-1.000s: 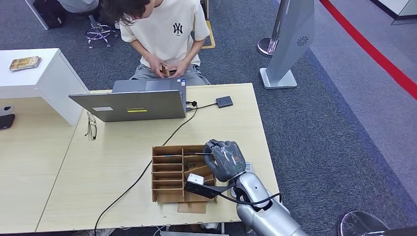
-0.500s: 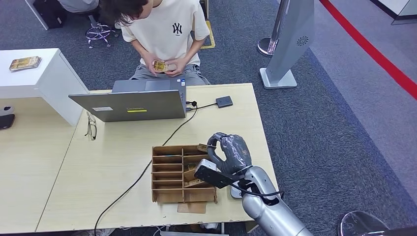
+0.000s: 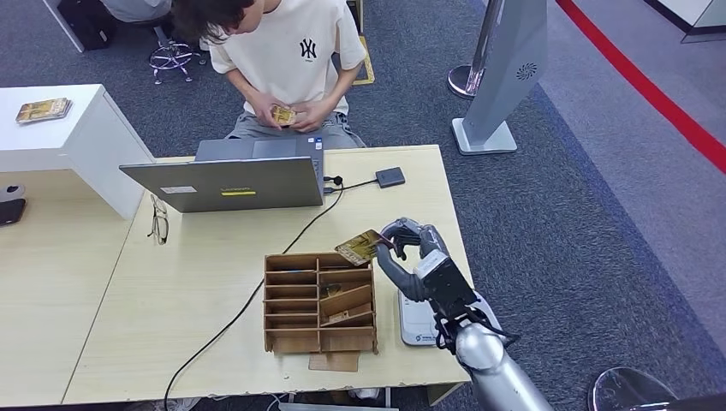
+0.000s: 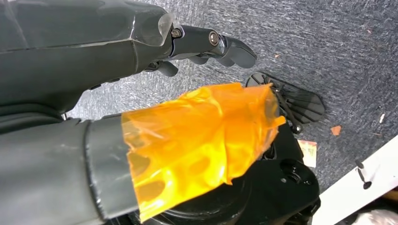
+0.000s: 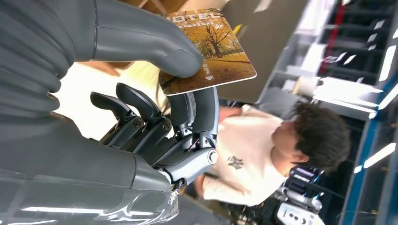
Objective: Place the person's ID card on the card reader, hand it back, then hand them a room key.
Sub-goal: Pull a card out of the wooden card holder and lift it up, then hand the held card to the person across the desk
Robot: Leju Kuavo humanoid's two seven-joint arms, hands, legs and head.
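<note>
Room key (image 5: 213, 51) marked "HOTEL", pinched by right hand (image 3: 419, 261)

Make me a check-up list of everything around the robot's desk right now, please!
Surface: pale wooden table, mostly bare.
Job's things: brown autumn-picture hotel room key card; slotted brown cardboard card organiser; small black card reader; person holding a card.
Clutter: grey laptop, glasses, white device.
Robot hands: right robot hand pinches the key card; left robot hand hangs over carpet, holding nothing.
Cables: black cable across the table.
Surroundings: grey carpet, red barrier belt, grey kiosk stand.
</note>
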